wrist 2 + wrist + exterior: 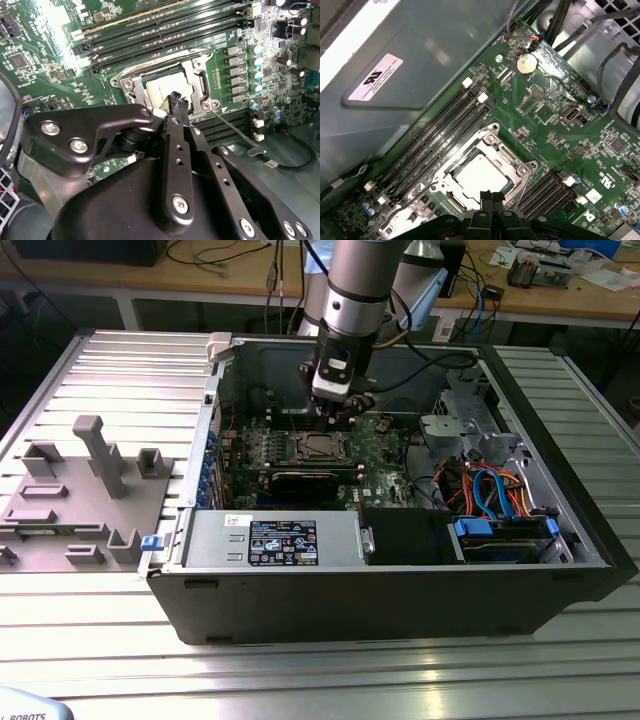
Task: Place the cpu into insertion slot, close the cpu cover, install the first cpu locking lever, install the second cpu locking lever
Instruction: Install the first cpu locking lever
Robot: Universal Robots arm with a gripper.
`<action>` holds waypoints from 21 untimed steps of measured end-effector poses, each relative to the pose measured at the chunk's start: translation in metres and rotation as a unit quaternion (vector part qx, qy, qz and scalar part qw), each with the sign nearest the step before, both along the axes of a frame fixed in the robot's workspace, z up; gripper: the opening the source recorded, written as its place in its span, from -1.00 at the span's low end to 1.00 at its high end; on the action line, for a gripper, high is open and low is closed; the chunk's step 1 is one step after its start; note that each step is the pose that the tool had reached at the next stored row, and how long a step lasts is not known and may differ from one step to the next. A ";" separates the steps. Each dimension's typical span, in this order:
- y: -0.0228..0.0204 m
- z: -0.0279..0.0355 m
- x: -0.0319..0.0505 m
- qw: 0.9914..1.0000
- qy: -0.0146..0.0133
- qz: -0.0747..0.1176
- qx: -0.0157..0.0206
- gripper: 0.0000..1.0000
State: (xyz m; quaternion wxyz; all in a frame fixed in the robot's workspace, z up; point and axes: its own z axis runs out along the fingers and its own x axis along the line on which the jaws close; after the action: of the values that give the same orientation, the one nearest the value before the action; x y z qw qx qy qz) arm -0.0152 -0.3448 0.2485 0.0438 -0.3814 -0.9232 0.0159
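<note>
cpu (479, 176) seated in insertion slot (454, 172) — cpu cover (509, 161) down around it | gripper (491, 196) pinched together, just above its edge

Dull silver-grey cpu (478, 176) flat in the dark insertion slot (451, 171); thin silver cpu cover (513, 161) down around it

Camera set-up: one wide view and two close ones on the wrist.
The exterior view looks steeply down from afar at the open case (400, 580) on the surface (300, 670), with the arm (355, 290) at 12 o'clock. Both wrist views look down past the claw (176, 100) (492, 196) from very near and share the slot (202, 85) (492, 135) and cpu (165, 87) (480, 175).
</note>
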 end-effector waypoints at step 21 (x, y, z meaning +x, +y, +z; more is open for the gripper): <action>0.0000 0.0000 0.0000 0.999 0.000 0.054 0.000 -0.79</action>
State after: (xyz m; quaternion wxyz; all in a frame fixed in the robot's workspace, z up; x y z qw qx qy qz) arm -0.0153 -0.3448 0.2485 0.0428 -0.3311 -0.9424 0.0182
